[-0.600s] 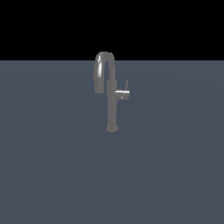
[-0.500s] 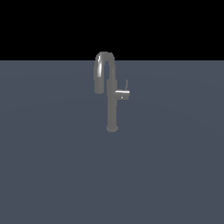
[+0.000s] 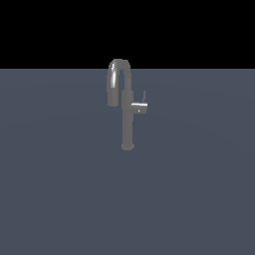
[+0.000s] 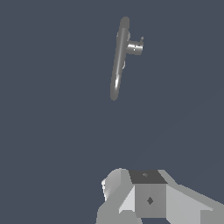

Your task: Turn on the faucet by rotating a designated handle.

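The short grey cylindrical handle stub [image 3: 139, 107] with its thin lever rod juts from the slim grey metallic gooseneck faucet [image 3: 127, 124], toward the exterior view's right. The faucet stands upright mid-worktop [image 3: 60, 189]. The white-grey gripper [image 4: 146, 199] is well apart from it; whether its jaws are apart cannot be told. Approach from the lever side, align with the rod, then push about the stub's axis.

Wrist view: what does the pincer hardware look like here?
Only a blocky, faceted body shows: white and light grey panels, a darker grey top face and a small dark diamond mark on the front. No cables visible. The fingertips are out of frame, and the exterior view shows no arm.
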Controlling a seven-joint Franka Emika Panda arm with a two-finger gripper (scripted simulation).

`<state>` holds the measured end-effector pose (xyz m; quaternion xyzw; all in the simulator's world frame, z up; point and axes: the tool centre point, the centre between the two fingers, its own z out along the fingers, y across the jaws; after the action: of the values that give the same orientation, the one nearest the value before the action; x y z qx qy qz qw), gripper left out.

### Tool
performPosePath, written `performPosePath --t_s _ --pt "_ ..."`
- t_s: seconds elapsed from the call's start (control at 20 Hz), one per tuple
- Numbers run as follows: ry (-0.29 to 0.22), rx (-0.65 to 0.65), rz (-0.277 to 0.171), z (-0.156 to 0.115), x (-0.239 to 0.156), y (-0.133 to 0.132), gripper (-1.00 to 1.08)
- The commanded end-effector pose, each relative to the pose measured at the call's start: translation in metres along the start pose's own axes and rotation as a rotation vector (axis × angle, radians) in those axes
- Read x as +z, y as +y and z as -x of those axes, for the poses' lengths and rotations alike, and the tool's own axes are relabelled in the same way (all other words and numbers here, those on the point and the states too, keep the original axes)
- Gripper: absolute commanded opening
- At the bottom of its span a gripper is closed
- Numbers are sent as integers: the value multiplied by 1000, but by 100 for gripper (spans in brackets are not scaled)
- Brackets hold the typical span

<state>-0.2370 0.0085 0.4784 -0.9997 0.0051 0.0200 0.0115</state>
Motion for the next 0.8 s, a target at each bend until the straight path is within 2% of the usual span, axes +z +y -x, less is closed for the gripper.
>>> performPosePath --t_s 0.0,0.3,0.75 --pt "-18 21 -21 -7 1 -1 -100" --pt "-80 96 -96 -32 3 -2 -100" --pt "-210 253 -252 -83 13 2 -100"
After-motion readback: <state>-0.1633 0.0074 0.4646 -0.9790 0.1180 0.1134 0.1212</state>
